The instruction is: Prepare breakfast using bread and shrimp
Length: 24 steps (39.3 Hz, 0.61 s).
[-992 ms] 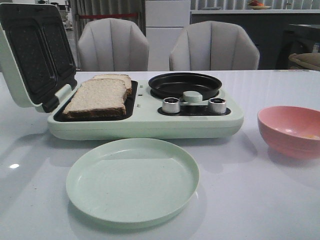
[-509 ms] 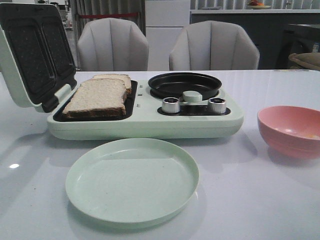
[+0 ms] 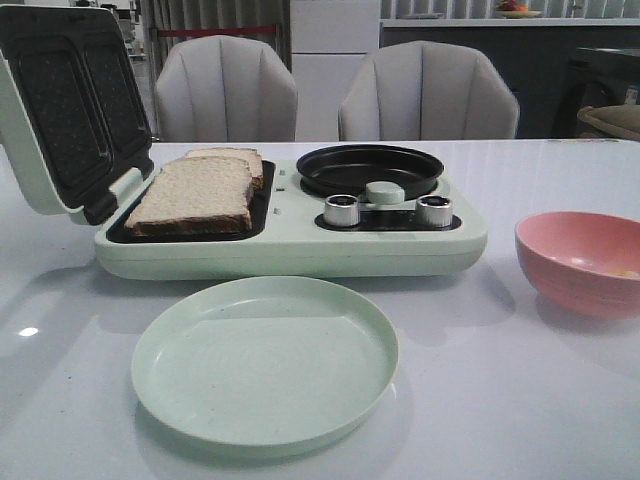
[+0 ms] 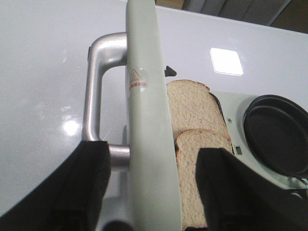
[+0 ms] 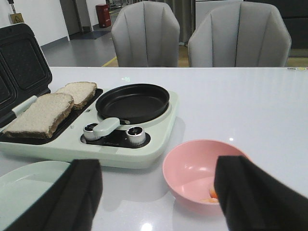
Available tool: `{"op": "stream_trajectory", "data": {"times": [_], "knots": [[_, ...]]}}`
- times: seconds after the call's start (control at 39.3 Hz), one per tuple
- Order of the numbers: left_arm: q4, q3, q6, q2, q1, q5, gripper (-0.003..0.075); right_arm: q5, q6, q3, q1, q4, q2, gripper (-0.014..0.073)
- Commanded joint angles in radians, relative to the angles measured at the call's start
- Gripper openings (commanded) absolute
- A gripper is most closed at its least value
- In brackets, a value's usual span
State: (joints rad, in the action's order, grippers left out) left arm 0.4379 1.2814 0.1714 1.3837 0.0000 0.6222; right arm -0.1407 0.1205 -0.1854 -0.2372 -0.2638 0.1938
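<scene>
from the front view i see the bench (image 3: 560, 400) with the pale green breakfast maker (image 3: 300, 245) across its middle, lid (image 3: 60, 110) tilted up and back on the left. the bread (image 3: 195, 193) lies as two slices on the dark grill plate, the nearer one overlapping the farther. to the right of it sits the round black pan (image 3: 370, 168), with two silver knobs (image 3: 342, 210) just in front. a pale green plate (image 3: 264, 358) rests on the bench in front of the machine, and a pink bowl (image 3: 582, 262) stands off to the right. neither arm shows in this view.

on the left wrist view my left claw (image 4: 154, 192) straddles the upright edge of the lid, one dark finger (image 4: 82, 187) on the side of the silver handle (image 4: 98, 86), the other over the bread. the jaws stand wide and i cannot see them touching anything.

on the right wrist view my right claw (image 5: 159, 202) hangs above the bench, spread wide and holding nothing, between the plate and the pink bowl. the shrimp (image 5: 211, 196) lies as small orange bits in the bottom of that bowl, partly hidden behind one finger (image 5: 255, 197).
</scene>
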Motion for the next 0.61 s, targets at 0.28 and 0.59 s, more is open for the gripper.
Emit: {"op": "stream_trajectory", "data": {"times": [0.28,0.59], "knots": [[0.073,0.115,-0.004,0.032,0.080,-0.040,0.0459,0.076,0.004,-0.028,0.005,-0.005,0.006,0.0584],[0.428,0.120,0.259,0.115,0.234,0.095,0.0459,0.076,0.004,-0.028,0.005,-0.005,0.006,0.0584]]}}
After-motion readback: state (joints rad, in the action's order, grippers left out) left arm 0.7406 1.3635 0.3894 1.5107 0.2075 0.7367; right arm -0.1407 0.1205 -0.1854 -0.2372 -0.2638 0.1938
